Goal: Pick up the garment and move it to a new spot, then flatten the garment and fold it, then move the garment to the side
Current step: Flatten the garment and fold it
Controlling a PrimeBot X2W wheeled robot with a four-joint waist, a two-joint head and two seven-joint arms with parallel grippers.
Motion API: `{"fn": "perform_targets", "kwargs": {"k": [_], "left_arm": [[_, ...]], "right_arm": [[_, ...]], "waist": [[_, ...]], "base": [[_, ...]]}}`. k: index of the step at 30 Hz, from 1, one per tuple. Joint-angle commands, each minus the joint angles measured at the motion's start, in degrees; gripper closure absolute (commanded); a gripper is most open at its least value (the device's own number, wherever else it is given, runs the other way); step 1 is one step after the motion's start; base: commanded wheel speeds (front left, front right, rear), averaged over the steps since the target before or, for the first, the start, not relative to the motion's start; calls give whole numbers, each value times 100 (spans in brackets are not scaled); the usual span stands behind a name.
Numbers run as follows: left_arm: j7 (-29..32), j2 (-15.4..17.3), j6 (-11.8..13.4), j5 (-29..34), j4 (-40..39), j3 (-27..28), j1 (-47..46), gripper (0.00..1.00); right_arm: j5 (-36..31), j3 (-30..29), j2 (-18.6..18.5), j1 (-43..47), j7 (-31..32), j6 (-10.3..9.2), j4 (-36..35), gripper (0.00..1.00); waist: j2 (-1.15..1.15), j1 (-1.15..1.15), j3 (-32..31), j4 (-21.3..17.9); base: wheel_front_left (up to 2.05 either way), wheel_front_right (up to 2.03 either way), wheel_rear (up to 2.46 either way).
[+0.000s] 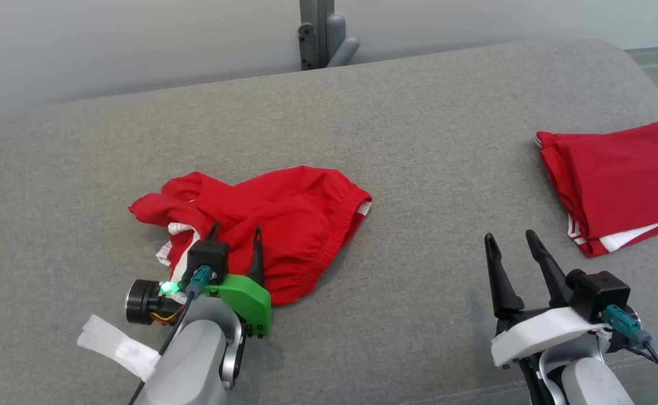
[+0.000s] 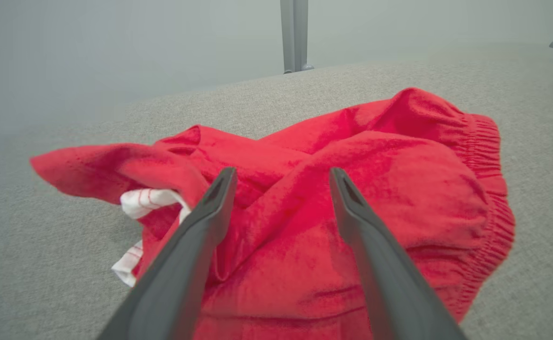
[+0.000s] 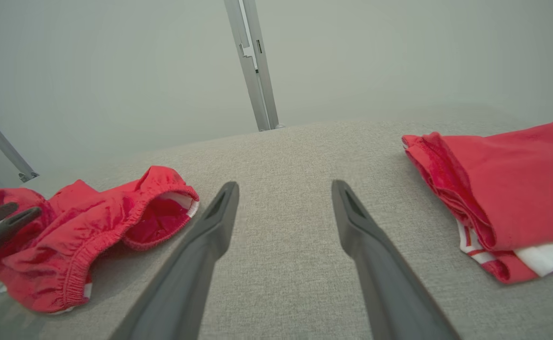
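Note:
A crumpled red garment point(image 1: 273, 225) with white striped trim and an elastic waistband lies in a heap at the centre-left of the grey padded surface point(image 1: 396, 146). My left gripper point(image 1: 235, 235) hovers open over the heap's near edge, its two dark fingers spread above the red cloth point(image 2: 305, 226) with nothing pinched between them. Over bare grey fabric at the lower right, my right gripper point(image 1: 510, 241) stands open and apart from any cloth. The right wrist view has the heap point(image 3: 97, 226) at its left, with the left gripper's fingertips point(image 3: 2, 219) touching or just over it.
A second red garment point(image 1: 616, 180), folded with white trim showing, lies at the right edge of the surface point(image 3: 508, 189). A grey metal post point(image 1: 318, 34) stands behind the far edge. A white label point(image 1: 118, 349) hangs off the left arm.

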Motion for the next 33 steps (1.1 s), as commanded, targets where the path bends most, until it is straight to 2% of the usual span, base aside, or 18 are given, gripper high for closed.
{"fn": "perform_targets", "kwargs": {"k": [1, 8, 15, 21, 33], "left_arm": [[2, 18, 34, 56, -121, 29, 57, 0], [3, 18, -14, 135, -654, 59, 365, 0], [3, 50, 15, 199, -1128, 220, 765, 0], [3, 106, 48, 240, -1427, 421, 1056, 0], [3, 130, 89, 365, -1971, 670, 1467, 0]], "right_arm": [[37, 72, -14, -39, -28, -3, 51, 0], [187, 316, -13, -122, -45, -3, 289, 0], [530, 1062, -14, -314, 75, -3, 783, 0], [780, 1633, -17, -672, 132, -3, 1472, 0], [1579, 2295, -18, -1295, 24, -3, 2896, 0]], "waist": [[69, 0, -5, 83], [69, 0, -82, 337], [69, 0, -179, 674], [69, 0, -188, 1131], [69, 0, -206, 1950]], "base": [[0, 0, 0], [0, 0, 0], [0, 0, 0], [0, 0, 0], [0, 0, 0]]}}
